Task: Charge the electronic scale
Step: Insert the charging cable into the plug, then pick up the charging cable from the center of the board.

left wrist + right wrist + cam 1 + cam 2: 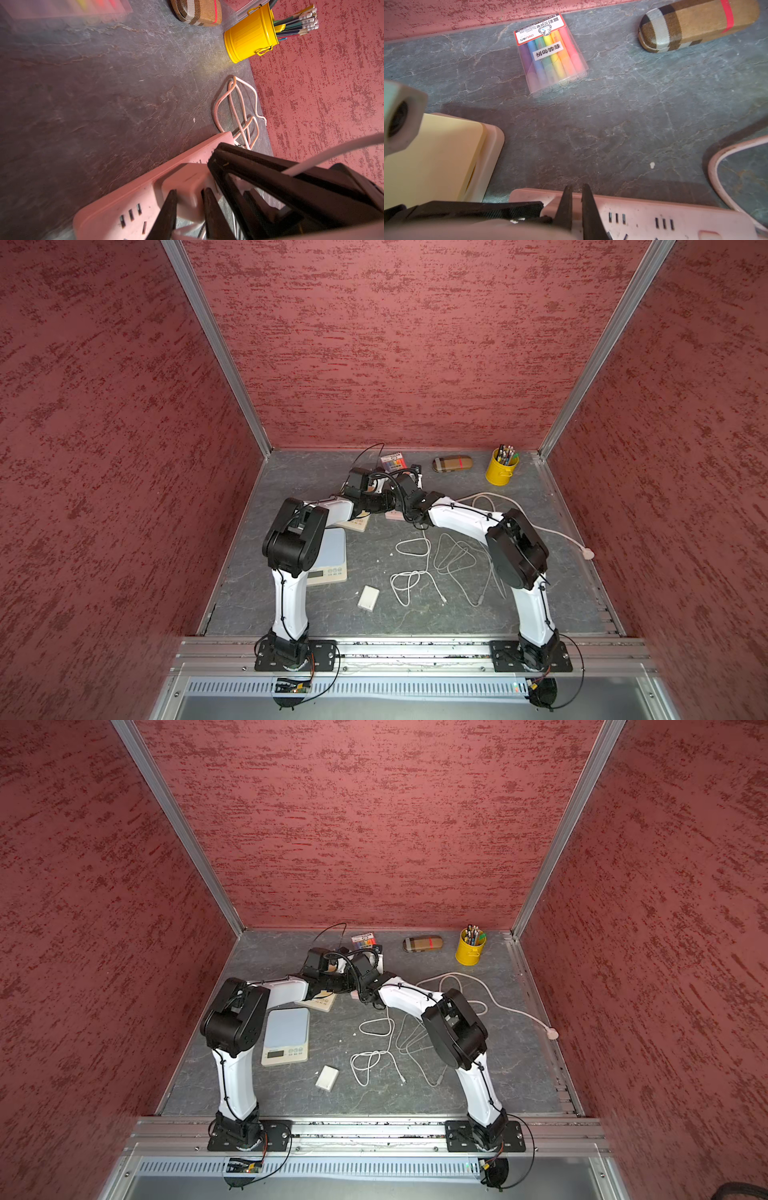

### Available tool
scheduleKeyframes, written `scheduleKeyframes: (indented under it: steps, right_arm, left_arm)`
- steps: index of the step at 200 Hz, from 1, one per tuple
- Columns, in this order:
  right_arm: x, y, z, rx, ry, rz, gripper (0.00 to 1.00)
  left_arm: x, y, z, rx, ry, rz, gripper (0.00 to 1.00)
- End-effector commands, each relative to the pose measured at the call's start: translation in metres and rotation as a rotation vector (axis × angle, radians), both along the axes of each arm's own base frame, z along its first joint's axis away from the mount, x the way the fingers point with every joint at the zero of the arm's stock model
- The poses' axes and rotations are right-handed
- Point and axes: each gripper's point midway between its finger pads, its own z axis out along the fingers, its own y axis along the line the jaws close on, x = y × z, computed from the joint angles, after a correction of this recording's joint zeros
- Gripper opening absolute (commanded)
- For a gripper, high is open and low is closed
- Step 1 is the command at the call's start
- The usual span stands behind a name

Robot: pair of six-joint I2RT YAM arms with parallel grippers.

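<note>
Our left claw (190,209) has its two black fingers (169,212) open on either side of a white charger adapter (187,182), which stands on the pale power strip (116,207). Our right claw (577,205) sets its tips on the same strip with the jaws all but together. We cannot tell whether anything is pinched between them.

Moving outward, we count two electronic scales (332,553) on the robot's left of the table (332,614), one of them close to the claws. The print on them is too small for us to read. We count a second white adapter (368,597) lying loose, two thin charging cables (409,574) tangled just beside it, and the strip's one thick cord (711,166).

Along the back wall we see:
- one pack of six highlighters (550,56) marked "deli", with a sticker reading "套装勿拆"
- one plaid glasses case (695,25)
- one yellow bucket (500,470) full of pencils (301,20)
</note>
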Motion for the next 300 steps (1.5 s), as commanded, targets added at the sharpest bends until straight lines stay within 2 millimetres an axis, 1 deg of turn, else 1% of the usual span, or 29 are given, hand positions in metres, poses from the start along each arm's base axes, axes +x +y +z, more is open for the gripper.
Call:
scheduleKeyframes:
  steps: [1,11,36,53,70,87,97,102,121,133,137,140,152,162,172,181,190,206,209,242,268,300]
  right_arm:
    - [-0.109,-0.017,-0.15,-0.108,0.546,0.109,0.0]
    - [-0.115,-0.02,-0.159,-0.12,0.58,0.109,0.0]
    - [-0.132,-0.027,-0.176,-0.139,0.659,0.112,0.0]
    - [-0.132,-0.027,-0.173,-0.139,0.656,0.116,0.0]
    - [-0.126,-0.025,-0.163,-0.14,0.632,0.113,0.0]
    - [-0.108,-0.017,-0.139,-0.12,0.56,0.106,0.0]
    - [-0.093,-0.008,-0.12,-0.098,0.5,0.111,0.0]
    - [-0.085,-0.006,-0.11,-0.092,0.467,0.106,0.05]
    - [-0.056,0.001,-0.076,-0.053,0.362,0.082,0.16]
    - [-0.041,0.006,-0.055,-0.024,0.306,0.075,0.21]
    - [-0.037,0.007,-0.047,-0.016,0.288,0.072,0.24]
    - [-0.035,0.008,-0.042,-0.012,0.279,0.073,0.28]
    - [-0.024,0.011,-0.02,0.004,0.229,0.073,0.34]
    - [-0.019,0.013,-0.003,0.013,0.193,0.075,0.42]
    - [-0.015,0.013,0.011,0.022,0.166,0.076,0.47]
    - [-0.015,0.013,0.019,0.027,0.154,0.081,0.51]
    - [-0.017,0.012,0.024,0.032,0.149,0.087,0.53]
    - [-0.022,0.012,0.031,0.053,0.144,0.102,0.54]
    - [-0.023,0.012,0.033,0.059,0.141,0.105,0.54]
    - [-0.042,0.008,0.047,0.121,0.12,0.154,0.55]
    - [-0.058,0.006,0.065,0.177,0.084,0.212,0.56]
    - [-0.076,-0.009,0.085,0.212,0.034,0.239,0.57]
  left_arm:
    - [-0.024,-0.007,-0.01,0.024,0.054,-0.049,0.22]
    - [-0.025,-0.007,-0.01,0.025,0.055,-0.049,0.2]
    - [-0.027,-0.007,-0.012,0.031,0.06,-0.053,0.2]
    - [-0.028,-0.006,-0.011,0.037,0.058,-0.056,0.21]
    - [-0.03,-0.007,-0.01,0.041,0.053,-0.061,0.27]
    - [-0.03,-0.006,-0.005,0.044,0.038,-0.061,0.39]
    - [-0.03,-0.006,-0.001,0.041,0.03,-0.064,0.41]
    - [-0.029,-0.007,0.003,0.038,0.023,-0.065,0.41]
    - [-0.027,-0.008,0.015,0.029,0.003,-0.065,0.47]
    - [-0.026,-0.008,0.022,0.027,-0.008,-0.066,0.5]
    - [-0.026,-0.007,0.024,0.028,-0.01,-0.064,0.51]
    - [-0.026,-0.008,0.026,0.028,-0.013,-0.065,0.52]
    - [-0.028,-0.006,0.029,0.037,-0.018,-0.062,0.54]
    - [-0.028,-0.005,0.032,0.044,-0.024,-0.058,0.56]
    - [-0.03,-0.004,0.035,0.049,-0.029,-0.059,0.58]
    - [-0.032,-0.003,0.038,0.053,-0.033,-0.059,0.59]
    - [-0.034,-0.001,0.042,0.062,-0.041,-0.057,0.6]
    - [-0.039,0.001,0.047,0.076,-0.055,-0.064,0.62]
    - [-0.041,0.002,0.046,0.082,-0.053,-0.065,0.62]
    - [-0.056,0.009,0.054,0.115,-0.07,-0.081,0.65]
    - [-0.075,0.015,0.06,0.144,-0.092,-0.098,0.65]
    - [-0.106,0.018,0.063,0.262,-0.16,-0.153,0.65]
